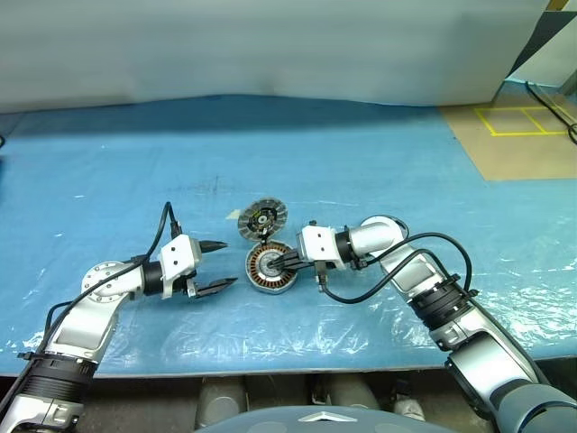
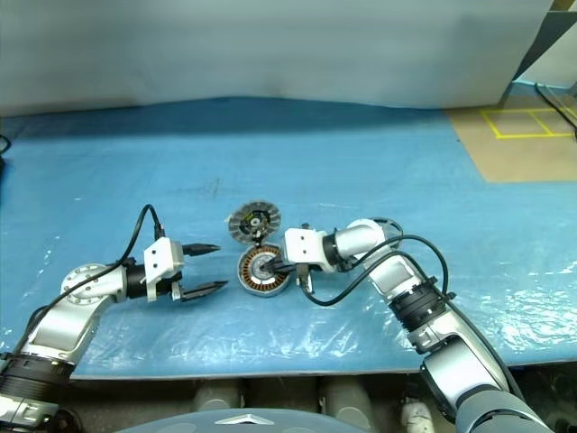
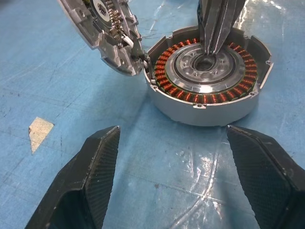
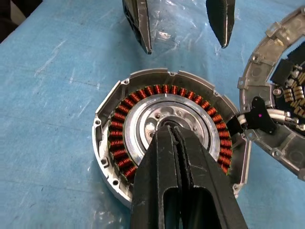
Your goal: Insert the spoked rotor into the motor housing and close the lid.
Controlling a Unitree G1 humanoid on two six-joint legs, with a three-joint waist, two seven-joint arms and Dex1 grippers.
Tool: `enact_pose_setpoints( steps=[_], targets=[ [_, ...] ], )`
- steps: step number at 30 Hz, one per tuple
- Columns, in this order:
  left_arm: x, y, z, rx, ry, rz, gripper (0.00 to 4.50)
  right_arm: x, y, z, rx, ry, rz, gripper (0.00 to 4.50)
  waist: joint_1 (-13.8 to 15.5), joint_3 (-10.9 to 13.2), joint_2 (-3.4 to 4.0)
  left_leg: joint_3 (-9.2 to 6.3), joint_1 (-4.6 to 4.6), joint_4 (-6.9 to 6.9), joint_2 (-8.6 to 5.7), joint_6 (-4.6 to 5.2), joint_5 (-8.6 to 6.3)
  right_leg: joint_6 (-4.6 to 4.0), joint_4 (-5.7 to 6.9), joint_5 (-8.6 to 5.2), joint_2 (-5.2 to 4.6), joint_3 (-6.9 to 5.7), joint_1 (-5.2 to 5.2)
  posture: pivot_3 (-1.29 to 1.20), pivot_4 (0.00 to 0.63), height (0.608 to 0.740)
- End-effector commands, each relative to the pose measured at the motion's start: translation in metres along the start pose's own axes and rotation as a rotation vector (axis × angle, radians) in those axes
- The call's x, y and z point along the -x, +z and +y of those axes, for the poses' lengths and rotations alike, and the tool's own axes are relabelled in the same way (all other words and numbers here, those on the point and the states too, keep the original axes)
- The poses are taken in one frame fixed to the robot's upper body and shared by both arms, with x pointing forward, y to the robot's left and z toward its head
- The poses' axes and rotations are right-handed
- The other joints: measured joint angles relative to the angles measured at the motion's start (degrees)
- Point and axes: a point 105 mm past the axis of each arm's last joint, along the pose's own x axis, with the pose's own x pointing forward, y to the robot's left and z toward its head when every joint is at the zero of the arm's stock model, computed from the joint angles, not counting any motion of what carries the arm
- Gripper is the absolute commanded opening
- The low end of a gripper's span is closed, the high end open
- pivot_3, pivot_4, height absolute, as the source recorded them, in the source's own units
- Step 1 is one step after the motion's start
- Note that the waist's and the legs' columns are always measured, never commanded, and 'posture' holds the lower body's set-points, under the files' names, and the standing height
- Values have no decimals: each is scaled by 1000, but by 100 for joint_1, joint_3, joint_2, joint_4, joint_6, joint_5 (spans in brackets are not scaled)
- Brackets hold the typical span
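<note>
The motor housing (image 1: 270, 268) sits on the blue-covered table (image 1: 361, 162), nearer its front edge than its back. The lid (image 1: 262, 219) stands tilted just behind the housing, touching its rim; in the right wrist view the picture's edge cuts off part of the lid. The right gripper (image 1: 290, 262) is pinched closed, its tips at the pale hub and hiding the hub's centre. The left gripper (image 1: 223, 264) is spread wide, empty, beside the housing.
</note>
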Motion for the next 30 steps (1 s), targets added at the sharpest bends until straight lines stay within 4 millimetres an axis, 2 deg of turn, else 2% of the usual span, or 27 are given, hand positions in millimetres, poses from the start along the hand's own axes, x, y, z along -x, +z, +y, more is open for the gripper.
enact_pose_setpoints(
  steps=[1,5,12,19,30],
  targets=[
    [1,7,3,-35,4,-20,3732,9,17,-3,20,10,-23,44,1,0,0,0,-11,0,0,7,4,1,0,0,0,0,-9,0,150,740],
    [0,8,3,-39,2,-23,3732,9,17,-1,12,16,-13,44,-7,0,-1,0,-29,-1,1,9,5,19,2,12,4,-2,-28,0,150,740],
    [0,11,5,-43,1,-25,3732,-1,-6,2,-17,7,11,44,-8,0,0,0,-35,-4,0,6,4,15,2,9,3,-2,-36,0,150,740],
    [1,10,5,-43,4,-24,3732,-1,-16,4,-6,-7,37,44,-22,0,-1,0,-23,-2,0,-4,2,1,5,3,3,-1,-27,0,150,740],
    [-1,12,3,-42,5,-26,3732,-4,-3,-8,22,-22,18,44,-22,0,0,0,-15,-2,1,-3,2,1,3,3,3,-1,-19,0,150,740]
  ],
)
